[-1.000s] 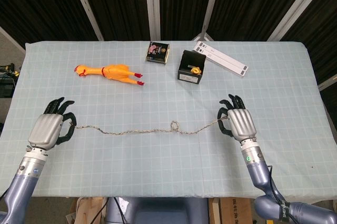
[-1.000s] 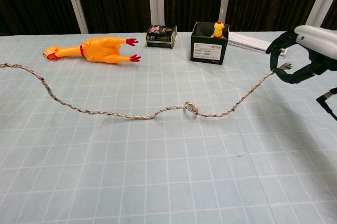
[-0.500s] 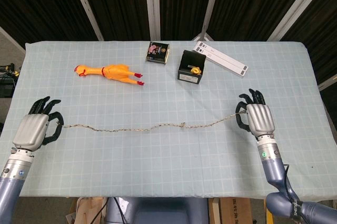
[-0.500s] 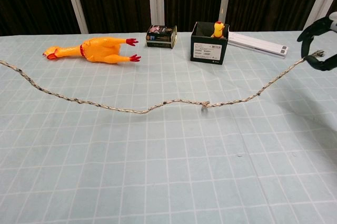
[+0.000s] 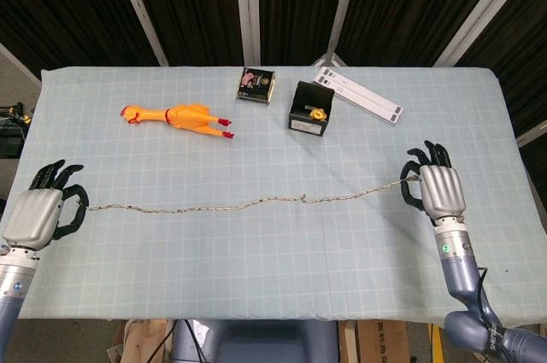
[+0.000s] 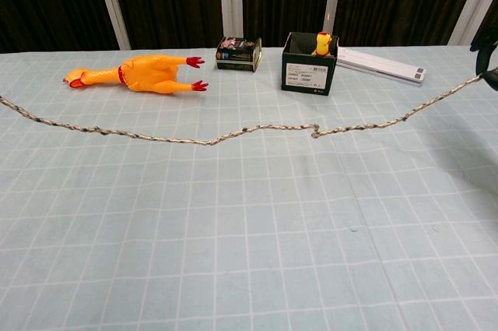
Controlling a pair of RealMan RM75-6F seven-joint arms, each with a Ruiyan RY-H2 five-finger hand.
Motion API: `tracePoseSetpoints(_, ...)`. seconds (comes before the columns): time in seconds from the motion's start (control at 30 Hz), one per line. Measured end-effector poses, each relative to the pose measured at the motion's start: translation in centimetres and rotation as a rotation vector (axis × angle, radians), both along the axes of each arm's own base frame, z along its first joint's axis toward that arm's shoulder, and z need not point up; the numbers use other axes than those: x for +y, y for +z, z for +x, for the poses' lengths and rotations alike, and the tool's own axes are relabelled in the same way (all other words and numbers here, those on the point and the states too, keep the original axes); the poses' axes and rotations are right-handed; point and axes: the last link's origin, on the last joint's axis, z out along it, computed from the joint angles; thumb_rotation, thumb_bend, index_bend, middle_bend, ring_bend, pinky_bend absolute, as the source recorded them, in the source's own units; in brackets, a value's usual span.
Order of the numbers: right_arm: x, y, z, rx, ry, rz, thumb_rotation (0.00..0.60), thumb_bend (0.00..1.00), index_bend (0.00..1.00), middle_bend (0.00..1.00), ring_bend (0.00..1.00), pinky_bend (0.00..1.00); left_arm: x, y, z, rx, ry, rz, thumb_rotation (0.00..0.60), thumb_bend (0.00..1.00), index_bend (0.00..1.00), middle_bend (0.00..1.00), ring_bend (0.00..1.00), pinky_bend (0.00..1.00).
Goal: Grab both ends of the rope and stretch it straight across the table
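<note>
A thin braided rope (image 5: pixel 248 203) (image 6: pixel 233 133) runs nearly straight across the table, lifted off the cloth, with a small knot (image 5: pixel 305 198) (image 6: pixel 314 132) near its middle. My left hand (image 5: pixel 36 214) pinches the rope's left end near the table's left edge. My right hand (image 5: pixel 438 190) pinches the right end near the right side. In the chest view only a dark sliver of the right hand (image 6: pixel 492 41) shows at the frame edge, and the left hand is out of frame.
A yellow rubber chicken (image 5: pixel 178 116) (image 6: pixel 140 72) lies at the back left. A small dark tin (image 5: pixel 255 84) (image 6: pixel 239 53), a black box (image 5: pixel 310 108) (image 6: pixel 310 62) with a yellow toy in it and a white strip (image 5: pixel 359 96) (image 6: pixel 381 64) sit along the back.
Both hands have moved outward, left one leftward and right one rightward. The rope has pulled tighter and straighter, and its knot has risen off the cloth and shifted right.
</note>
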Motion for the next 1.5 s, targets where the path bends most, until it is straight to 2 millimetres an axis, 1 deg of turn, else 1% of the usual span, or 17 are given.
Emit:
tracePoseSetpoints(0.23, 0.0, 0.6, -1.0, 0.01, -0.029, -0.016, 0.6, 0.52, 0.58, 0.25, 0.01, 0.0, -0.1, 0.5, -0.6, 0.005, 0.01, 0.01, 0.6, 0.63, 0.61, 0.13, 0.0, 0.0)
tracePoseSetpoints(0.7, 0.1, 1.1, -2.4, 0.034, -0.064, -0.03, 0.6, 0.52, 0.58, 0.25, 0.01, 0.0, -0.4, 0.8, -1.5, 0.012, 0.027, 0.012, 0.6, 0.63, 0.61, 0.13, 0.0, 0.0)
tracePoseSetpoints(1.07, 0.4, 1.2, -3.8, 0.042, -0.106, -0.034, 0.6, 0.52, 0.58, 0.25, 0.01, 0.0, -0.6, 0.6, -2.2, 0.019, 0.044, 0.005, 0.6, 0.64, 0.61, 0.13, 0.0, 0.0)
tracePoseSetpoints(1.5, 1.0, 1.0, -4.8, 0.045, -0.129, -0.028, 0.6, 0.52, 0.58, 0.25, 0.01, 0.0, -0.6, 0.0, -3.1, 0.023, 0.068, -0.003, 0.6, 0.64, 0.61, 0.13, 0.0, 0.0)
